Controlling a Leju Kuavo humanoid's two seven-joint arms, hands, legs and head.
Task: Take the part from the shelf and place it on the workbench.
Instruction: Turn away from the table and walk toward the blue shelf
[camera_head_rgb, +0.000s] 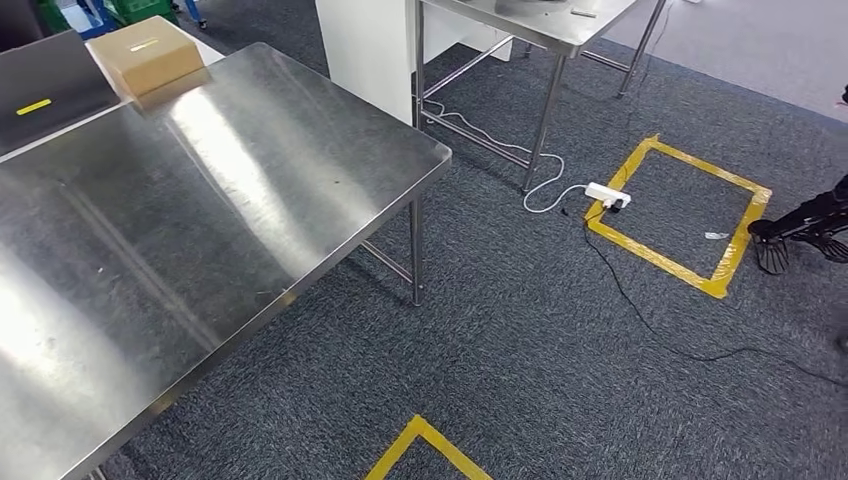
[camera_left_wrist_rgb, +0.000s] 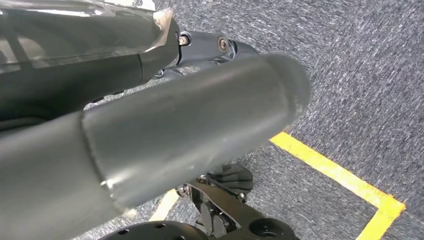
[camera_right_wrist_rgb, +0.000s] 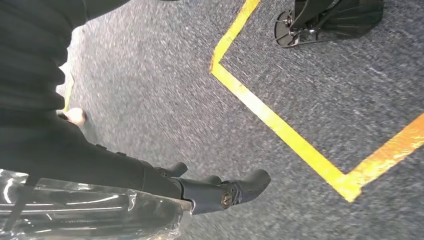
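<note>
My hands are dark and wrapped in clear, shiny plastic. In the left wrist view nothing lies between the thick grey thumb of my left hand (camera_left_wrist_rgb: 185, 125) and its dark fingers (camera_left_wrist_rgb: 205, 46). In the right wrist view the plastic sits around my right hand (camera_right_wrist_rgb: 210, 192), whose dark fingers reach past its edge. Both hands hang low above the carpet. The steel workbench (camera_head_rgb: 200, 230) fills the left of the head view with a bare top.
A cardboard box (camera_head_rgb: 148, 55) stands at the workbench's far end. A second steel table (camera_head_rgb: 540, 30) is behind, with a white power strip (camera_head_rgb: 608, 195) and cables on the carpet. A yellow tape square (camera_head_rgb: 735, 255) and a black stand foot (camera_head_rgb: 775, 245) lie right.
</note>
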